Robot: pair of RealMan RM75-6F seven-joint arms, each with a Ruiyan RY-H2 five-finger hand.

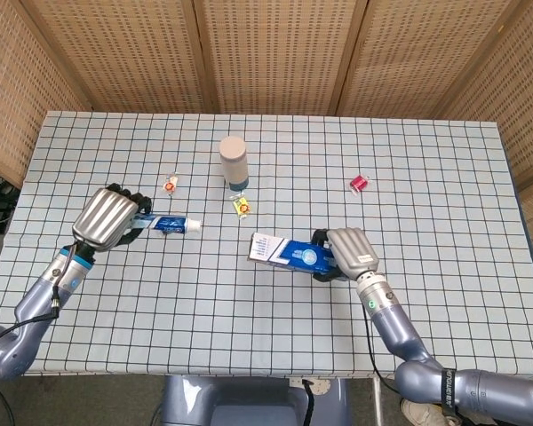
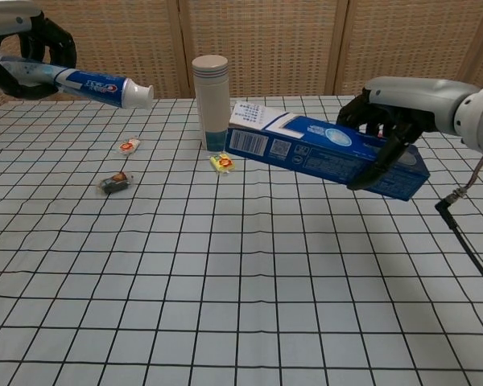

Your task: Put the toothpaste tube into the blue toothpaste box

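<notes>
While both lifted, toothpaste tube [image 2: 88, 80] outside blue toothpaste box [image 2: 322, 154], well apart.

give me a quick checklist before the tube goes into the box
1. Left hand holds the toothpaste tube: ok.
2. Right hand holds the blue box off the table: ok.
3. Tube's cap end points toward the box: ok.
4. Box's end flap open toward the tube: cannot tell, the opening is not clearly visible.
5. Tube lined up with the box's end: not ok, a gap remains and the bottle stands behind it.
</notes>
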